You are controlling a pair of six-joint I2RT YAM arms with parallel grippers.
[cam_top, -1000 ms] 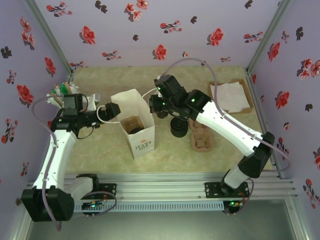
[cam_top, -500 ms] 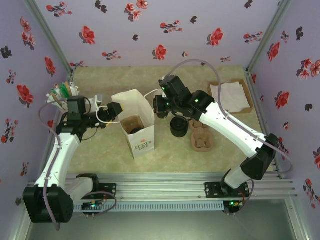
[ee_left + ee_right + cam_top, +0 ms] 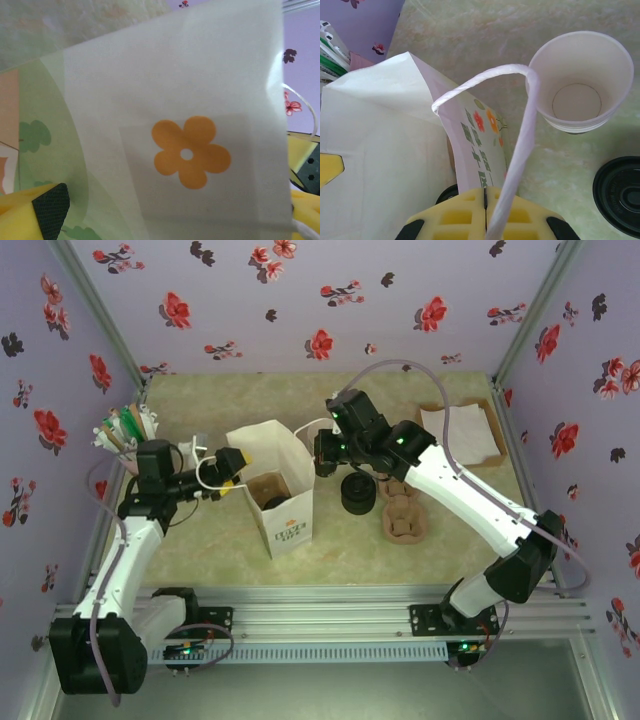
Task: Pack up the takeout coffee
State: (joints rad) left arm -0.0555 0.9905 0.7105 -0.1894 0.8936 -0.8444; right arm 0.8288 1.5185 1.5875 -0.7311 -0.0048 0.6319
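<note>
The white paper bag [image 3: 287, 528] stood upright at mid-table, mouth open. The left gripper [image 3: 228, 462] sat just beside its left wall, jaws spread wide and grasping nothing. The right gripper [image 3: 322, 455] hung at the bag's right rim, its fingers [image 3: 455, 220] clenched together. The twisted handle [image 3: 522, 130] lay across them, and was most likely pinched. The takeout coffee [image 3: 270, 502] appeared to sit low inside the bag, black lid up.

Doing this step well likely meant raising the handle gently while bracing the left wall, so the bag would not tip. The right wrist view showed the handle loop and a stack of cups [image 3: 580, 85] close by. The left wrist view showed an orange flower [image 3: 190, 152] printed on the bag wall.
</note>
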